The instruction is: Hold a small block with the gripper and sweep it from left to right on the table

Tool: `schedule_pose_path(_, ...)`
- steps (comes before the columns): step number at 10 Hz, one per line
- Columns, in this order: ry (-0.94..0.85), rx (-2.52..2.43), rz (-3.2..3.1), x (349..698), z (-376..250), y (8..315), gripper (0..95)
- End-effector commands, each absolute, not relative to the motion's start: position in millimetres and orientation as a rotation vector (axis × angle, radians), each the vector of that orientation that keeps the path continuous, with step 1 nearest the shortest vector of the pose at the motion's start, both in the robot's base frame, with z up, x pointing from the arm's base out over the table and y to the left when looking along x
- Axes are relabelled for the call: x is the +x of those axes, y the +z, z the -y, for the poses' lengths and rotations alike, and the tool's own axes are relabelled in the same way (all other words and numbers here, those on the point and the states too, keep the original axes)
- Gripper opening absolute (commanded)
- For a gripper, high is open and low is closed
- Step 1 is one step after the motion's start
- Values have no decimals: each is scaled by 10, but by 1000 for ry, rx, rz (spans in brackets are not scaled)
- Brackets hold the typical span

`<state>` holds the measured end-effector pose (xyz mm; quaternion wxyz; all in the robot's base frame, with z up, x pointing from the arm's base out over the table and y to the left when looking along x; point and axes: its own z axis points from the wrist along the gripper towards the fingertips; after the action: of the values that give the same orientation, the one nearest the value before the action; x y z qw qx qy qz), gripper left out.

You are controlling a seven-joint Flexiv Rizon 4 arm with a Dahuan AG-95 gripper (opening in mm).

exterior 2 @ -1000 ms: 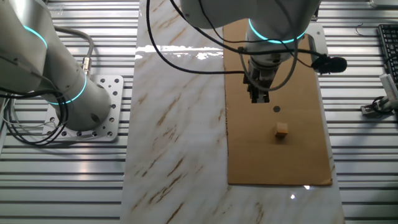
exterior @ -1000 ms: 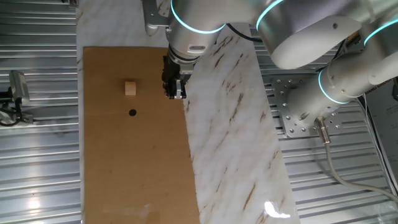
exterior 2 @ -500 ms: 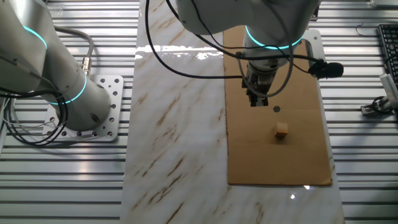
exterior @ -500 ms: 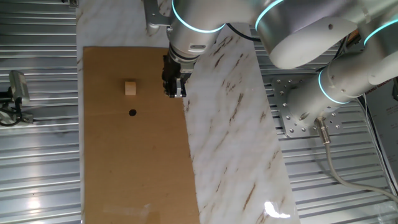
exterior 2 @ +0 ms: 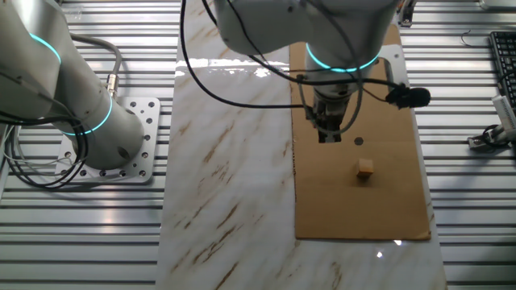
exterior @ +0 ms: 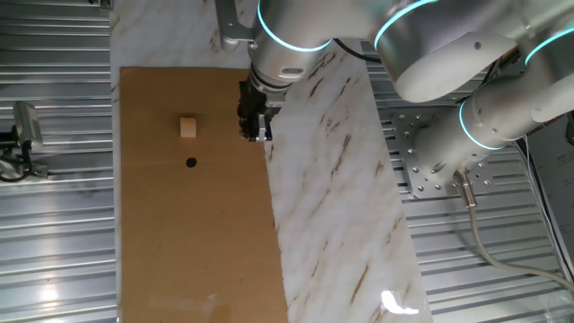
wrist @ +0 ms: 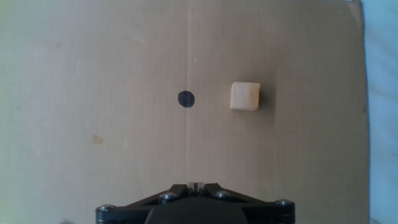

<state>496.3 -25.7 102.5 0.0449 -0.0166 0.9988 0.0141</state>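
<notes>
The small block (exterior: 187, 127) is a pale tan cube lying on the brown panel of the table (exterior: 179, 242). It also shows in the other fixed view (exterior 2: 366, 167) and in the hand view (wrist: 244, 96). My gripper (exterior: 254, 135) hangs above the brown panel near its seam with the marble panel (exterior: 332, 197), well to the side of the block and not touching it. In the other fixed view the gripper (exterior 2: 328, 137) is beyond the block. In the hand view the gripper (wrist: 196, 185) has its jaws closed together and holds nothing.
A small black dot (exterior: 190, 162) is on the brown panel close to the block, also in the hand view (wrist: 186, 99). My white arm (exterior: 502, 117) stands on a bolted base beside the marble. Ribbed grey metal (exterior: 54, 233) surrounds the table.
My gripper has shifted a little toward the seam with the marble panel, and the wrist has turned slightly. The block and the black dot have not moved.
</notes>
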Motion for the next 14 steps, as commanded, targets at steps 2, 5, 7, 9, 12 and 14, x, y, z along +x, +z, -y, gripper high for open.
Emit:
schedule_pose_path(2,51,-53,-3054,4926,302,1032,0)
schedule_pose_path(5,60,-66,-3048,4835,398,1021,0)
schedule_pose_path(7,72,-82,-3047,4773,490,1011,0)
schedule_pose_path(9,70,-95,-3044,4760,525,1003,0)
schedule_pose_path(12,70,-102,-3043,4850,543,989,0)
schedule_pose_path(14,66,-116,-3050,4925,569,1009,0)
